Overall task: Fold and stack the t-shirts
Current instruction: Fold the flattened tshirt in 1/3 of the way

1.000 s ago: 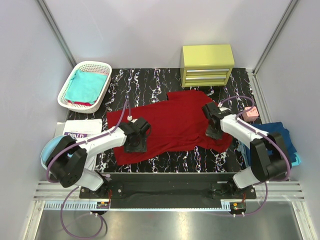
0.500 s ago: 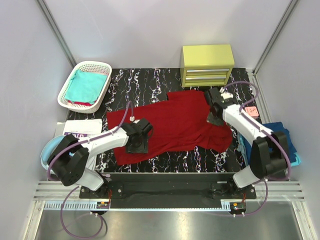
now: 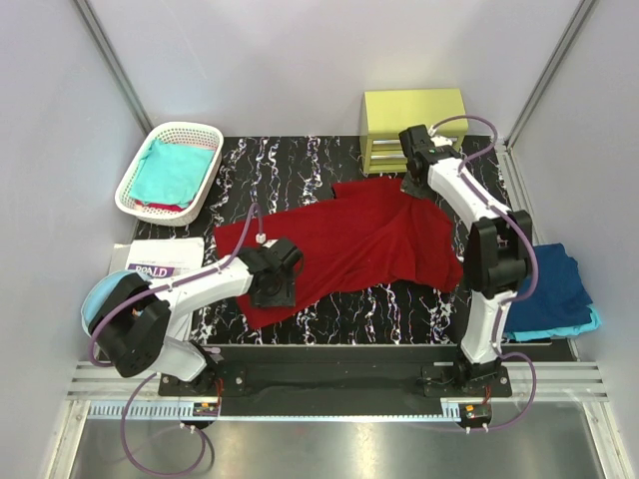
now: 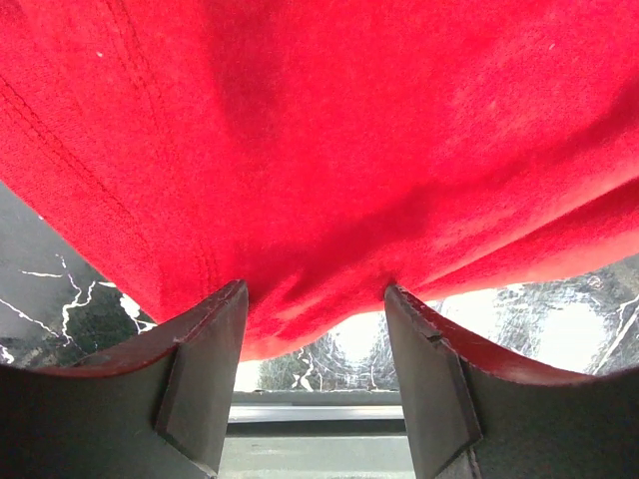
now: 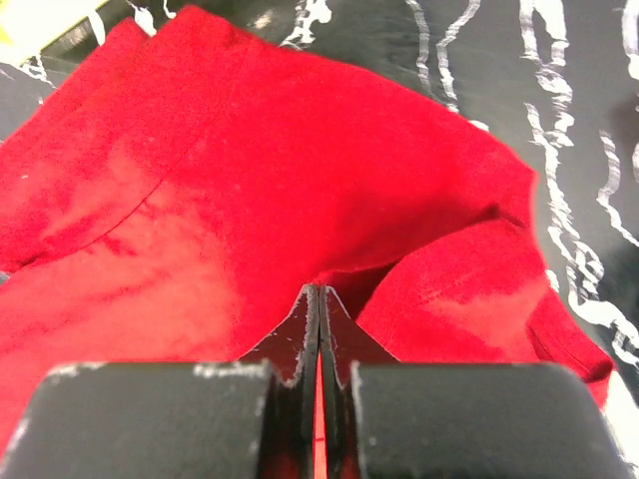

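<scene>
Black marbled tabletop [image 3: 300, 165], pale walls, yellow drawer unit [image 3: 399, 110] at the far edge. The dark red t-shirt [image 3: 339, 249] lies spread just in front of the unit, running left and toward the near edge. The right gripper [image 5: 319, 291], close in front of the unit, is fully closed, pinching a thin fold of shirt. The left gripper [image 4: 316, 294], well to the unit's near left, has its fingers parted astride the hem, clamping nothing. Risk: with that end unheld, a pull from the right would likely drag and bunch the cloth, and the thin pinch may slip.
</scene>
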Tool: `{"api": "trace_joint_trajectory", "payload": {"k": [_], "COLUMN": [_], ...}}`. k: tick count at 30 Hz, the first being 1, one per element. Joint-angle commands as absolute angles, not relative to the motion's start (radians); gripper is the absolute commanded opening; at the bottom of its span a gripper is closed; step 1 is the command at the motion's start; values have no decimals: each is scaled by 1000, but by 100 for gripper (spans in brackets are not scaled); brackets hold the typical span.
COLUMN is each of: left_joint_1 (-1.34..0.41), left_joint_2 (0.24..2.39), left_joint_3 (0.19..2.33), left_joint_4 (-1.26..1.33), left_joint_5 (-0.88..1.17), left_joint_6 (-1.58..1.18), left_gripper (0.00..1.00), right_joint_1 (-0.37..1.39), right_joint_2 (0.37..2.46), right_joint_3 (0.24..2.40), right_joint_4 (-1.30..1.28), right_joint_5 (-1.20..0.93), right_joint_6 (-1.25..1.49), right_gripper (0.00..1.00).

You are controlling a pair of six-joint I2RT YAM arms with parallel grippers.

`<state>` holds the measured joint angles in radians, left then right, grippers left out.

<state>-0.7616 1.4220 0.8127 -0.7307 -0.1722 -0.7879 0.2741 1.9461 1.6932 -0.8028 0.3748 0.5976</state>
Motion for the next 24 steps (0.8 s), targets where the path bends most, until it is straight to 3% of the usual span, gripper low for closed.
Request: {"api": "trace_joint_trajectory", "payload": {"k": [1,16,17,19,20,24], "left_joint_1": [-770,-776,-778,-779,-781,-785], "left_joint_2": [1391,1410,1405,1385,1378,1348], "left_joint_3": [810,856,857,862,864,882], "left_joint_4": [-713,-730,-732,-738,-739,-750], "left_joint_5": [-147,-146,-150,-164,-169,-189], "left_joint_6": [-805,-788,-788,-785,-784,-766], "left_gripper": [62,61,61,61,62,63], "right_joint_1": [279,304,311,328,343,368], "right_joint_2": [2043,2258,2229,2180,2111,1936], "right_joint_3": [1782,1847,1845,1835,1829,1766], "right_joint_4": [-816,-827,-827,-824,-821,-813], "right_joint_5": [334,330,356,440,460,483], "right_joint_6": [548,526,525,517,512,503], "right_gripper": [0,2,21,38,52,68]}}
